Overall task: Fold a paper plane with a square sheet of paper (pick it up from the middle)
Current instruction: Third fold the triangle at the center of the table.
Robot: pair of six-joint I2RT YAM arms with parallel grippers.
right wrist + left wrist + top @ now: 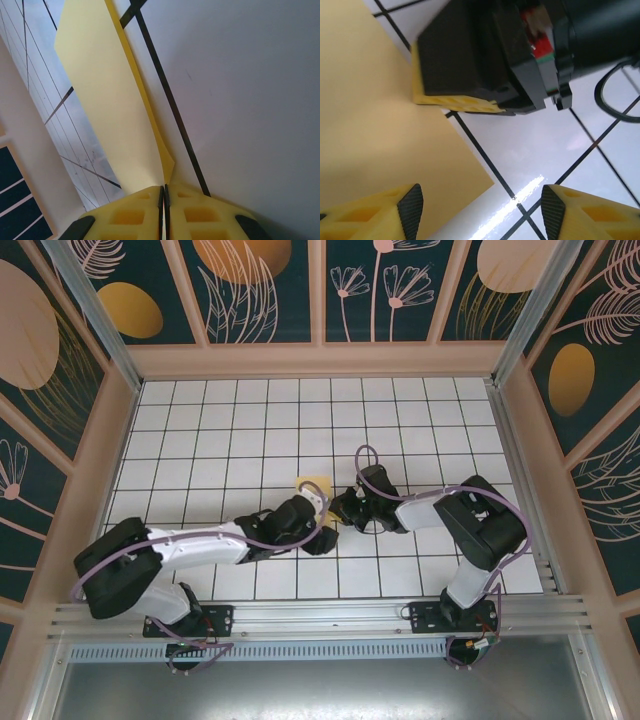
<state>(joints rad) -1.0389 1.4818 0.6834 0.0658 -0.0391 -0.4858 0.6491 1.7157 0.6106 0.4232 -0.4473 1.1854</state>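
**A:** Where is the yellow paper [313, 487]?

**B:** Near the middle of the tiled table [230, 430], just beyond the spot where the two arms meet. Both arm tips are right beside it.

**A:** And the right fingers [135, 215]?

**B:** Pressed together, with the near end of the paper pinched between them. From the right wrist, the paper runs away from that grip as a pale flap, with a deeper yellow fold line along one side.

**A:** The left fingers [405, 212]?

**B:** Spread wide, gripping nothing. From the left wrist, one pad is over the paper and the other over bare white tile past the paper's corner. I can't tell whether that pad touches the sheet.

**A:** How close are the two pairs?

**B:** Close. The right arm's yellow finger sits at the paper's edge, just ahead of the left pair.
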